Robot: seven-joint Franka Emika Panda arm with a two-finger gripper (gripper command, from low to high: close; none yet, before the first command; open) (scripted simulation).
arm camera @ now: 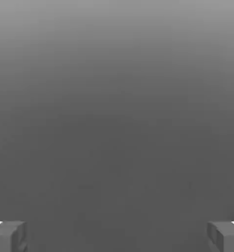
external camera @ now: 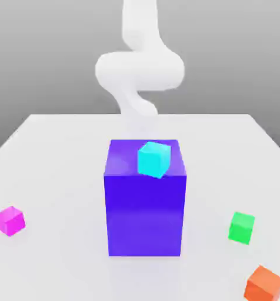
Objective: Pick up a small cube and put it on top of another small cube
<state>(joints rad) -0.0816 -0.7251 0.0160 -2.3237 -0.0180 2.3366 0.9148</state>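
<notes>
At the exterior view's left, the magenta cube (external camera: 10, 221) lies on the table (external camera: 66, 182); it looks light, rigid, perhaps slick, best pinched low across opposite side faces. The gripper's (arm camera: 117, 237) jaws stand wide apart, apparently empty.

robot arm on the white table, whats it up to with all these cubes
The robot arm is not handling anything right now: its gripper is open and empty. The small magenta cube sits on the table at the exterior view's left, and the small green cube at its right, so neither is stacked on the other. Between them stands a big blue-violet block with a cyan cube at its top.
</notes>
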